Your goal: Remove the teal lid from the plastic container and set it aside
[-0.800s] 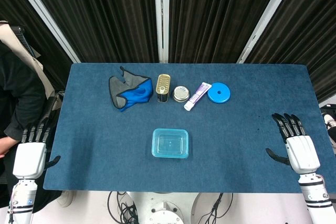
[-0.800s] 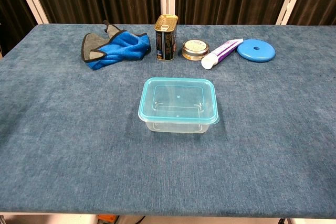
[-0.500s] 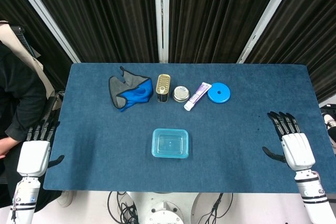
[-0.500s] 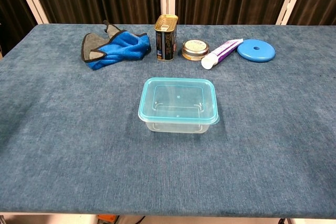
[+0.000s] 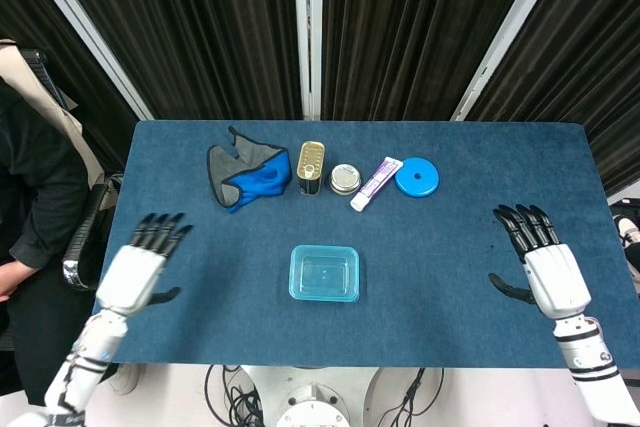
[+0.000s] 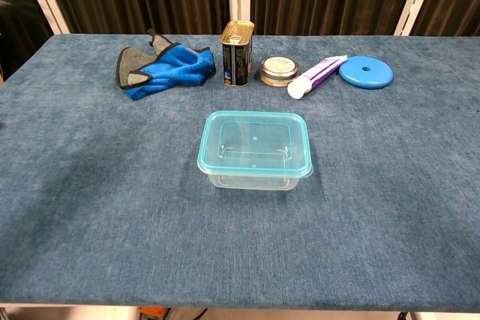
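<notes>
A clear plastic container (image 5: 324,292) (image 6: 255,179) sits mid-table near the front, with its teal lid (image 5: 324,273) (image 6: 254,142) seated on top. My left hand (image 5: 138,269) hovers over the table's left part, well left of the container, fingers spread and holding nothing. Near the right edge, my right hand (image 5: 545,269) is likewise spread and empty, far from the container. Neither hand shows in the chest view.
Along the back stand a blue and grey glove (image 5: 245,176), a tall gold tin (image 5: 312,167), a small round tin (image 5: 344,179), a white and purple tube (image 5: 375,183) and a blue disc (image 5: 417,178). A person in black (image 5: 25,197) sits off the left edge.
My left hand has swung in from beyond the left edge to over the table, toward the container. My right hand has crept slightly inward and forward. The container and lid have not moved.
</notes>
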Motion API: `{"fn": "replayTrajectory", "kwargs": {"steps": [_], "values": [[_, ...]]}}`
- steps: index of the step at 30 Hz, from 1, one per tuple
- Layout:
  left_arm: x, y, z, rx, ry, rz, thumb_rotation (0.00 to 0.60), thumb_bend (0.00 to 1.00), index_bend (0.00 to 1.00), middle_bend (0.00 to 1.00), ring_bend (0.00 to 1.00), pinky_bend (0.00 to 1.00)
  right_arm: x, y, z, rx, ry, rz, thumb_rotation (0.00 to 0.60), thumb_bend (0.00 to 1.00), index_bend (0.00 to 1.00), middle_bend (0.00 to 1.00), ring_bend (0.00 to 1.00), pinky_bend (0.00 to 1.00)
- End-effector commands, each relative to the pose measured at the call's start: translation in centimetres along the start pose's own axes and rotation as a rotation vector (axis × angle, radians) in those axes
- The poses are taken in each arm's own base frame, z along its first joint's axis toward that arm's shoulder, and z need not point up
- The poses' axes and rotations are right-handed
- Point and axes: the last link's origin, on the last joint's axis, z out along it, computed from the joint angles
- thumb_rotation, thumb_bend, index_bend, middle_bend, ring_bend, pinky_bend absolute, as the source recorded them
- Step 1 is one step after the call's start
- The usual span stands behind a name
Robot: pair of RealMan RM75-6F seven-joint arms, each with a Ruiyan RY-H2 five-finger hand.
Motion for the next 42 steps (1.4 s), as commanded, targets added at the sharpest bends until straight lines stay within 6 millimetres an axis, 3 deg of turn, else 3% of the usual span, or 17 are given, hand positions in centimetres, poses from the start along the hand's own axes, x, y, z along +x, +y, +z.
{"fn": "replayTrajectory", "kwargs": {"steps": [1,6,10,24,32,42], "values": [[-1.0,4.1,4.5,-0.187,-0.083,-0.062,0.600,0.00,0.10,0.01,0.00,0.00,0.1,-0.3,0.3,0.017,-0.004,0.001,0.600,0.11,0.00,0.08,0.00,0.00],[-3.2,7.7,8.0,-0.288,-0.197,-0.134,0.600,0.00,0.08,0.00,0.00,0.00,-0.2,-0.8,0.7,0.031,-0.022,0.002,0.600,0.11,0.00,0.08,0.00,0.00],[-4.9,9.5,9.3,-0.312,-0.284,-0.188,0.600,0.00,0.06,0.00,0.00,0.00,-0.4,-1.0,0.9,0.038,-0.031,0.005,0.600,0.11,0.00,0.08,0.00,0.00],[-7.5,12.0,12.0,-0.315,-0.249,-0.206,0.600,0.00,0.03,0.00,0.00,0.00,-1.1,-1.1,0.9,0.033,-0.055,0.019,0.600,0.11,0.00,0.08,0.00,0.00],[-7.7,12.9,13.1,-0.288,-0.298,-0.250,0.600,0.00,0.00,0.00,0.00,0.01,-1.3,-1.0,0.6,0.020,-0.061,0.024,0.600,0.11,0.00,0.08,0.00,0.00],[-5.9,13.8,12.6,-0.283,-0.391,-0.319,0.600,0.00,0.00,0.00,0.00,0.03,-1.5,-0.5,0.4,0.010,-0.063,0.038,0.600,0.11,0.00,0.08,0.00,0.00]]}}
